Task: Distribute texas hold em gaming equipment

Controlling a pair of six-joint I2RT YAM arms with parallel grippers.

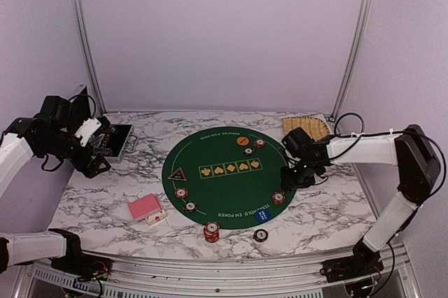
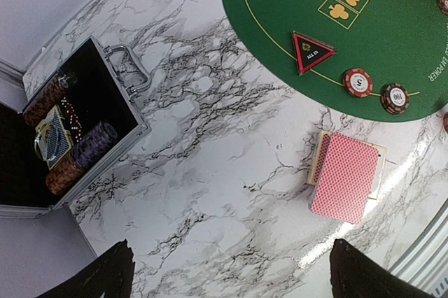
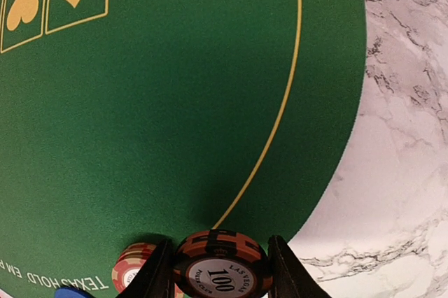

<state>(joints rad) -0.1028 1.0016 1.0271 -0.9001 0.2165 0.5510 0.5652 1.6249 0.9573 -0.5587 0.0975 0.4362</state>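
1. Top view, tools. You have the green mat (image 1: 224,189) at the middle of the table (image 1: 329,214). The right gripper (image 1: 292,178) sits over the mat's right edge. The left gripper (image 1: 105,145) is at the table's left edge, just beside the open case (image 1: 120,140).
2. Top view, items. The orange disc (image 1: 242,141) lies by the mat's far edge and the blue disc (image 1: 262,215) at its near-right edge. The triangular marker (image 1: 175,174) is at the mat's left edge. The chip stack (image 1: 211,231) stands off the mat, towards the table's near edge. The playing cards (image 1: 145,207) lie on the marble left of the mat.
3. Left wrist view. Its fingers (image 2: 112,273) stand as wide apart as they go, with nothing between them. Below, you see the cards face down, and the case with rows of chips inside.
4. Right wrist view. The fingers (image 3: 287,270) are partly closed on the 100 chip (image 3: 220,270), touching its rim on both sides. The chip is over the mat, near its edge and the yellow line. You cannot tell whether it touches the felt. A second chip (image 3: 131,271) lies on the mat, just beside one finger.
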